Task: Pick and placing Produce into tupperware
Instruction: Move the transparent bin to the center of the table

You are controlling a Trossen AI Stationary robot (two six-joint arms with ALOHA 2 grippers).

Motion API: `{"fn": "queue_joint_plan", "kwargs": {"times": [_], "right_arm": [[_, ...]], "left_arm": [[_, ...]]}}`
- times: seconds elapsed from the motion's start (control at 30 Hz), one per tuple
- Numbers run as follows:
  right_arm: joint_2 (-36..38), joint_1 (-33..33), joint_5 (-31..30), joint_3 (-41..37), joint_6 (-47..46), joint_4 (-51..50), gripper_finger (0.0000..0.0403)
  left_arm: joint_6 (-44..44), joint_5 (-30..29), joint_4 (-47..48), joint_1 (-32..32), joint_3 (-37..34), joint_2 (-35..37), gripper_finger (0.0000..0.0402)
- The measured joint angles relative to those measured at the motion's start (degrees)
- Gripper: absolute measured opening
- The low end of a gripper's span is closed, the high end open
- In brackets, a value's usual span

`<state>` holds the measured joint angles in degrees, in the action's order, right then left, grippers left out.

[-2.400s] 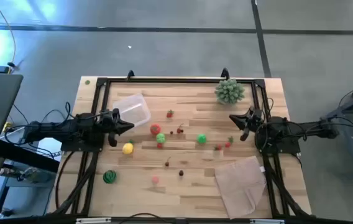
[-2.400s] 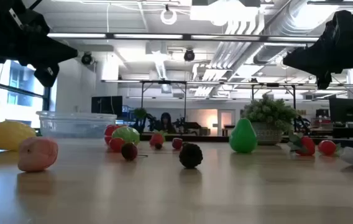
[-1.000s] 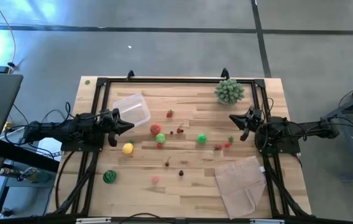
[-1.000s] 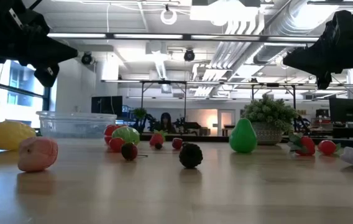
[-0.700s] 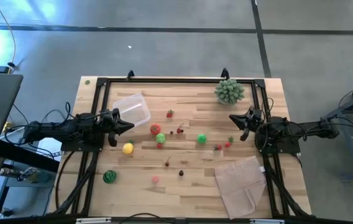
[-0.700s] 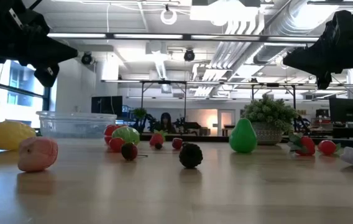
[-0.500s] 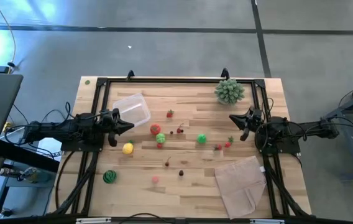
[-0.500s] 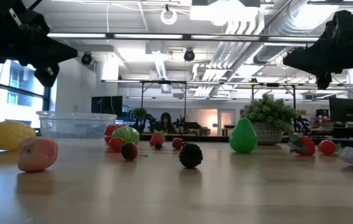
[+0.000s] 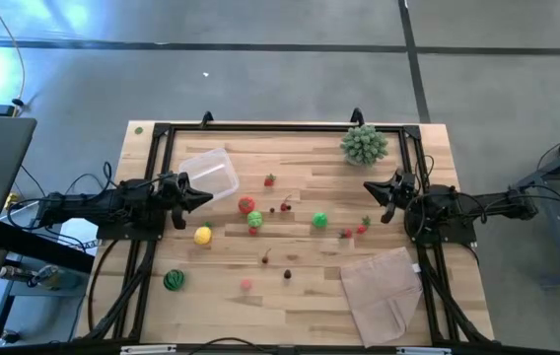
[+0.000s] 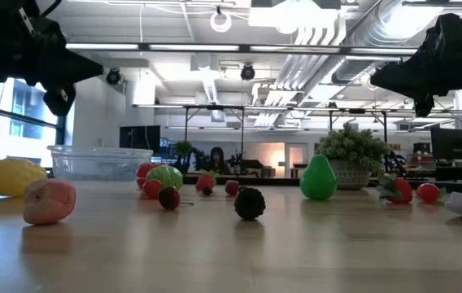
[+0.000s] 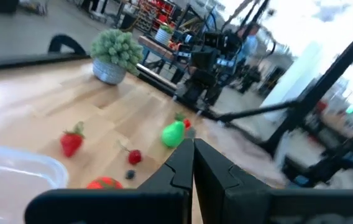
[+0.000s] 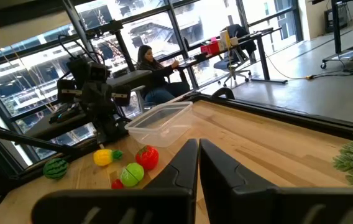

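Tupperware (image 9: 211, 174): clear tub, empty, far-left part of the counter (image 9: 300, 296). Produce, all loose on the boards: yellow lemon (image 9: 202, 236) near of the tub; red tomato (image 9: 246, 205) and a green round (image 9: 255, 219) to its right; green pear (image 9: 319, 221) mid-counter; striped melon ball (image 9: 173, 281) at the near-left; small red berries scattered between.

Left pincer (image 9: 206, 200): closed, empty, raised just beside the tub's near-left corner. Right pincer (image 9: 370, 187): closed, empty, raised at the right edge, well apart from the tub.

Step in hand, as judged: first pick, not yet begun. The lemon lies nearest the left pincer; its fingers should be opened wide before descent and closed across the lemon's short axis.
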<state>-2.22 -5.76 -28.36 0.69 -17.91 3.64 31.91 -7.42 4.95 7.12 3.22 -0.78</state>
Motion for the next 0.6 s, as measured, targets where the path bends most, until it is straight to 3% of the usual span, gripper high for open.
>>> {"fn": "queue_joint_plan", "kwargs": {"times": [0.13,0.3,0.43,0.6], "right_arm": [[0.0,0.01,0.01,0.0,0.0,0.0,0.0007],[0.0,0.0,0.01,0.0,0.0,0.0,0.0007],[0.0,0.02,0.0,0.0,0.0,0.06,0.0007],[-0.02,0.02,0.0,0.0,-3.92,1.17,0.0007]], "left_arm": [[10.15,-1.33,-1.28,0.01,0.02,-0.01,0.0001],[21.34,-4.89,-9.32,0.02,0.02,-0.01,0.0001],[18.43,-6.69,-25.65,0.02,0.02,0.0,0.0001],[3.34,-6.92,-46.97,0.02,0.02,0.0,0.0001]]}}
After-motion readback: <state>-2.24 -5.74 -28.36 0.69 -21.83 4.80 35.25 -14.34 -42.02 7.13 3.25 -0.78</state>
